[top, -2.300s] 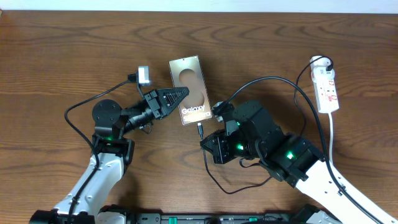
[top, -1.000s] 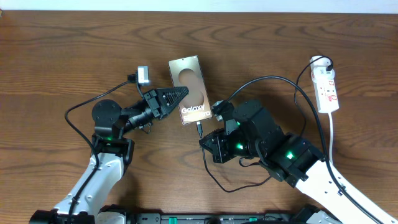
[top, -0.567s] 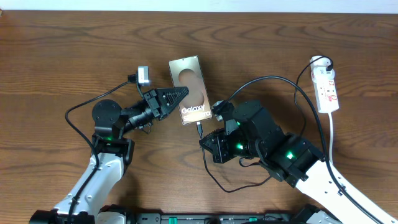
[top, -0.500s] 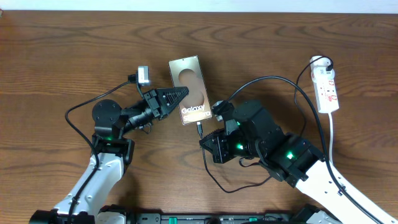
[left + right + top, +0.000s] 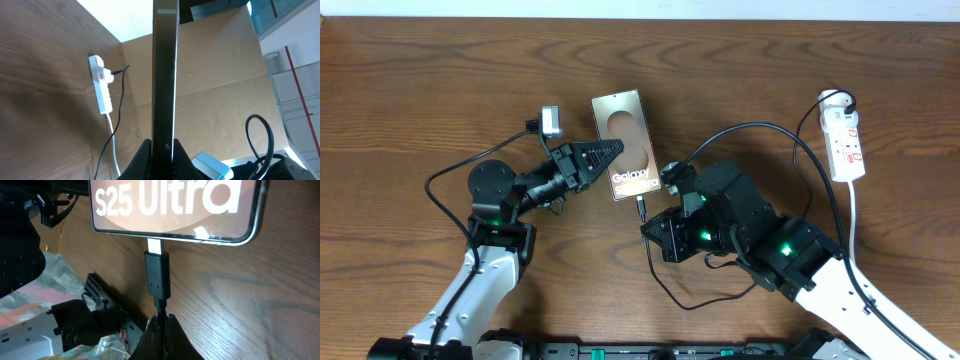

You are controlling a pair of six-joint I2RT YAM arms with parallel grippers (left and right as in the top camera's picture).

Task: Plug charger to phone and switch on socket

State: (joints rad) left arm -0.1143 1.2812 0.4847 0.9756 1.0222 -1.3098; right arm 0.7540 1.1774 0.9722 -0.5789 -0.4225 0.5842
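Note:
The phone [image 5: 627, 145] is held above the wooden table, bronze face up with white lettering. My left gripper [image 5: 613, 150] is shut on its left edge; in the left wrist view the phone [image 5: 165, 75] is a dark edge-on slab between the fingers [image 5: 145, 157]. Just below the phone, my right gripper [image 5: 646, 222] is shut on the charger cable behind its black plug [image 5: 157, 275]. The plug's metal tip [image 5: 154, 245] meets the phone's lower edge [image 5: 175, 232]; how deep it sits is unclear. The white socket [image 5: 844, 140] lies far right, the charger cable [image 5: 760, 127] running to it.
The socket's thick white cord [image 5: 851, 225] runs down toward the right arm base. The charger's slack loops [image 5: 665, 290] on the table under the right arm. A cardboard wall [image 5: 215, 75] stands beyond the table's far edge.

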